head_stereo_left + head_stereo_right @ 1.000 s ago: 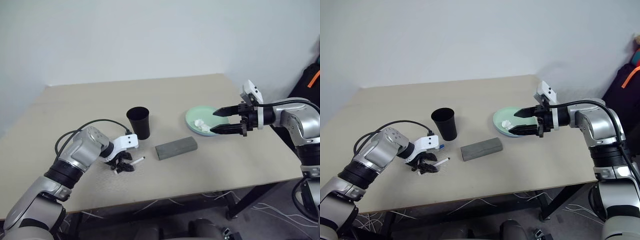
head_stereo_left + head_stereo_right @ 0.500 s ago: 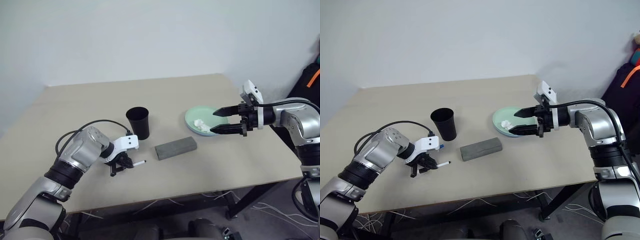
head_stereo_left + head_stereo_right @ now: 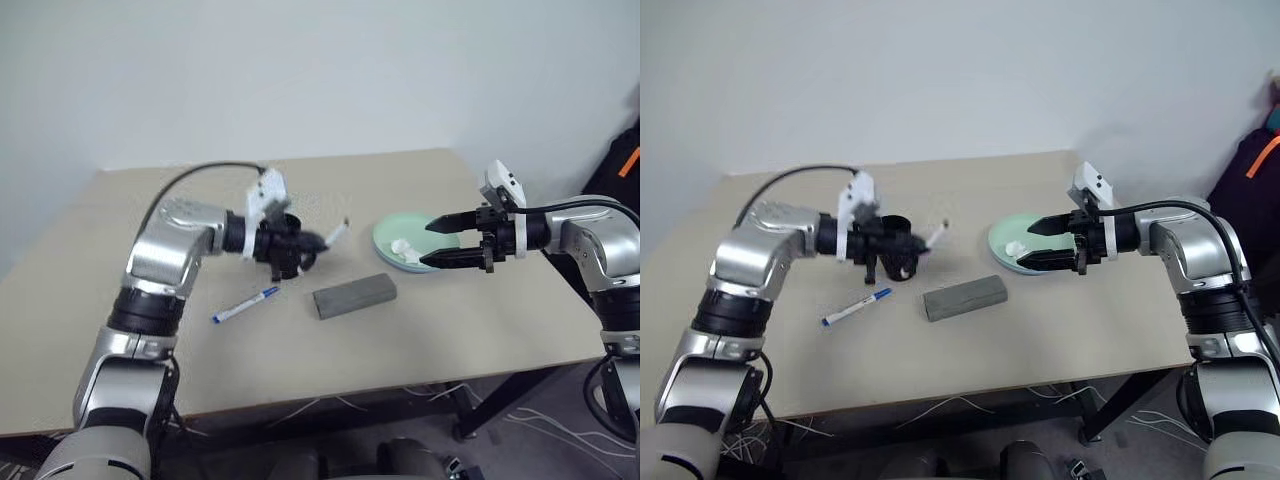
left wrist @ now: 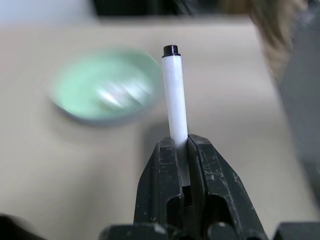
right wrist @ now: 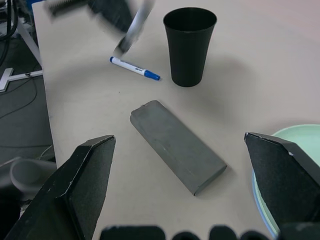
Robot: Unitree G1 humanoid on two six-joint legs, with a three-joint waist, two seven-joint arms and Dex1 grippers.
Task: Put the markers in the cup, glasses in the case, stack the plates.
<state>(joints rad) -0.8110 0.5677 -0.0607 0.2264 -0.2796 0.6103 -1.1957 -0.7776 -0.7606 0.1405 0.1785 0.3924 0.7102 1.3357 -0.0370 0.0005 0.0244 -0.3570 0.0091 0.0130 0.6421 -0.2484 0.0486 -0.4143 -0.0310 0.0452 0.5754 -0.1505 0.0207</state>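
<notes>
Black-capped marker (image 4: 174, 95) held in the left tool (image 3: 300, 246)

It is gripped beside the cup (image 5: 189, 44); the right tool (image 3: 432, 243) is kept wide over the mint plate (image 3: 385, 238).

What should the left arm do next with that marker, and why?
Probably tip the black-capped marker upright over the cup and lower it in: the left gripper is shut on it beside the cup, and the blue-capped marker lies on the table.

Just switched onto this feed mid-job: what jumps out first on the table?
The left gripper is shut on a black-capped marker, held up in front of the black cup. The blue-capped marker lies on the table beside the closed grey case. The right gripper hangs open over the green plate.
</notes>
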